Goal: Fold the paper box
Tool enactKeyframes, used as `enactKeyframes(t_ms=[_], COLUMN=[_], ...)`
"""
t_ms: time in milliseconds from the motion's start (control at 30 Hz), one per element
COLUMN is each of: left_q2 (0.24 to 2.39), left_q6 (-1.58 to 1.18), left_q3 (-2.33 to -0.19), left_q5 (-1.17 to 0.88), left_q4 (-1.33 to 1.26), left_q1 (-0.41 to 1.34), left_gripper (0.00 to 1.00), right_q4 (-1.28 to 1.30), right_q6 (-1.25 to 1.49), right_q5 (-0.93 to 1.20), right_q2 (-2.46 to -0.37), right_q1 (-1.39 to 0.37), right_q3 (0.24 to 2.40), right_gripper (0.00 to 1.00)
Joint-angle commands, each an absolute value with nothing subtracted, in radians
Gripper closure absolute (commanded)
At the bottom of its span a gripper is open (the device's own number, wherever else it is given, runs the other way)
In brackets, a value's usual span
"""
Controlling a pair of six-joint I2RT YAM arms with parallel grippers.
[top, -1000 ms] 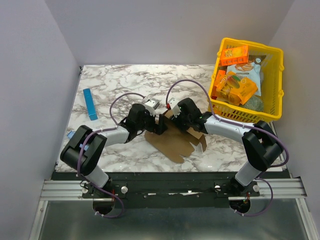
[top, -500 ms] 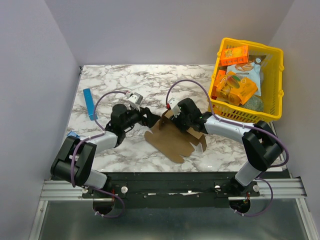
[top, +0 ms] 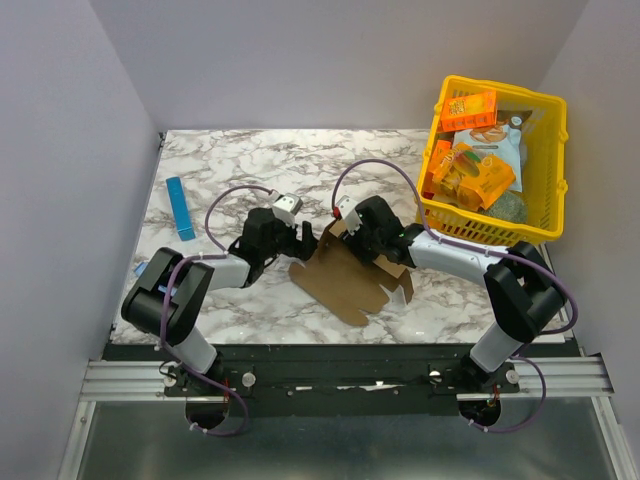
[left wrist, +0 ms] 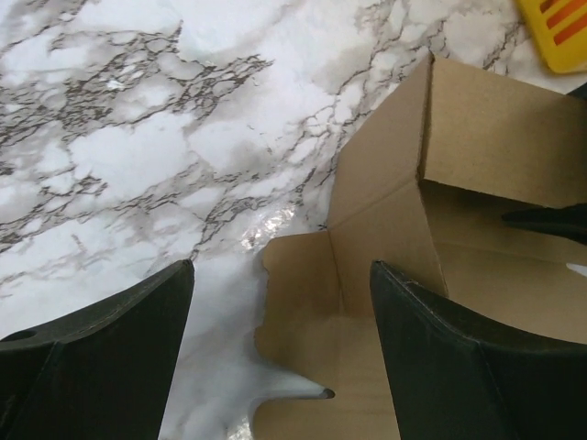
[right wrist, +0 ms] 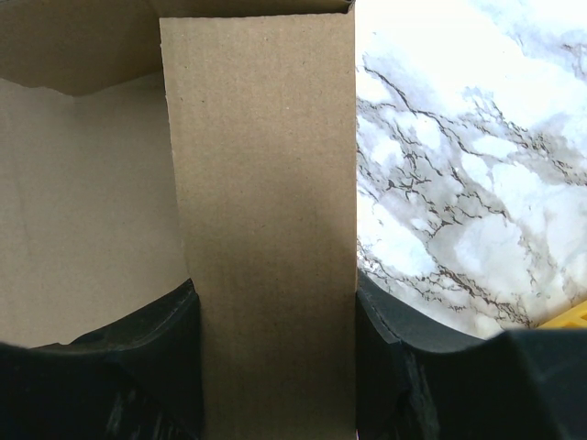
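Counting one paper box (top: 350,280): brown cardboard, partly folded, lying centre-near on the marble table (top: 250,160) between two arms. One slim blue bar (top: 180,208) flat by the left edge, well apart from the box. One yellow basket (top: 480,228) at the far right, holding at least two orange snack boxes (top: 470,108) plus other packets; exact count unclear.

Both arms bent inward toward the middle. Left gripper (left wrist: 280,353) low, just left of the box, fingers (left wrist: 101,357) spread wide with nothing between them, aimed at a raised corner of the cardboard; no contact visible. Right gripper (right wrist: 275,312) at the box's far side, clamped on an upright cardboard panel, one finger pressed against each long edge.

Rest of the sheet flat on the marble, flaps and tabs toward the near edge. Near tip of the box close to the table's near edge, not over it. Bare marble across the far half and between blue bar and left arm. Basket close beside the right forearm.
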State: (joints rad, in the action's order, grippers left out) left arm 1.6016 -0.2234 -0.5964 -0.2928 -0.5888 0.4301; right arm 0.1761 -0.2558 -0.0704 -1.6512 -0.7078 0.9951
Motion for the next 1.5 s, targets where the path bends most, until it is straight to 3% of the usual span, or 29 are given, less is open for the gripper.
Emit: enactKeyframes(t_ms=[0, 567, 767, 1067, 1200, 1267, 1300, 1400, 1467], left_q2=[1.629, 1.723, 1.749, 1.761, 1.764, 1.766, 1.770, 1.781, 1.789], left_q6=[-0.146, -0.041, -0.032, -0.014, -0.005, -0.005, -0.006, -0.005, -0.006], left_q3=[-0.634, -0.670, -0.663, -0.652, -0.647, -0.647, -0.646, -0.649, -0.646], left_q5=[-0.265, -0.163, -0.173, -0.175, -0.134, -0.114, -0.097, -0.006, 0.055], left_q4=[-0.589, -0.676, -0.788, -0.876, -0.887, -0.882, -0.882, -0.874, -0.880], left_q1=[0.471, 0.565, 0.569, 0.589, 0.612, 0.621, 0.633, 0.667, 0.684], left_gripper=[0.13, 0.11, 0.16, 0.46, 0.66, 0.67, 0.74, 0.83, 0.83], right_q4=[0.202, 0.264, 0.324, 0.396, 0.414, 0.414, 0.416, 0.414, 0.414], right_q6=[-0.256, -0.261, -0.259, -0.267, -0.267, -0.265, -0.262, -0.247, -0.239], right_q5=[-0.052, 0.021, 0.100, 0.161, 0.176, 0.178, 0.179, 0.180, 0.181], right_q2=[-1.649, -1.651, -1.663, -1.698, -1.710, -1.715, -1.715, -1.718, -1.717], right_q1=[-0.716, -0.716, -0.716, -0.713, -0.713, -0.712, -0.712, -0.712, -0.712], right_q3=[0.986, 1.025, 1.061, 1.100, 1.114, 1.117, 1.117, 1.121, 1.123], right_gripper=[0.58, 0.58, 0.58, 0.58, 0.58, 0.58, 0.58, 0.58, 0.58])
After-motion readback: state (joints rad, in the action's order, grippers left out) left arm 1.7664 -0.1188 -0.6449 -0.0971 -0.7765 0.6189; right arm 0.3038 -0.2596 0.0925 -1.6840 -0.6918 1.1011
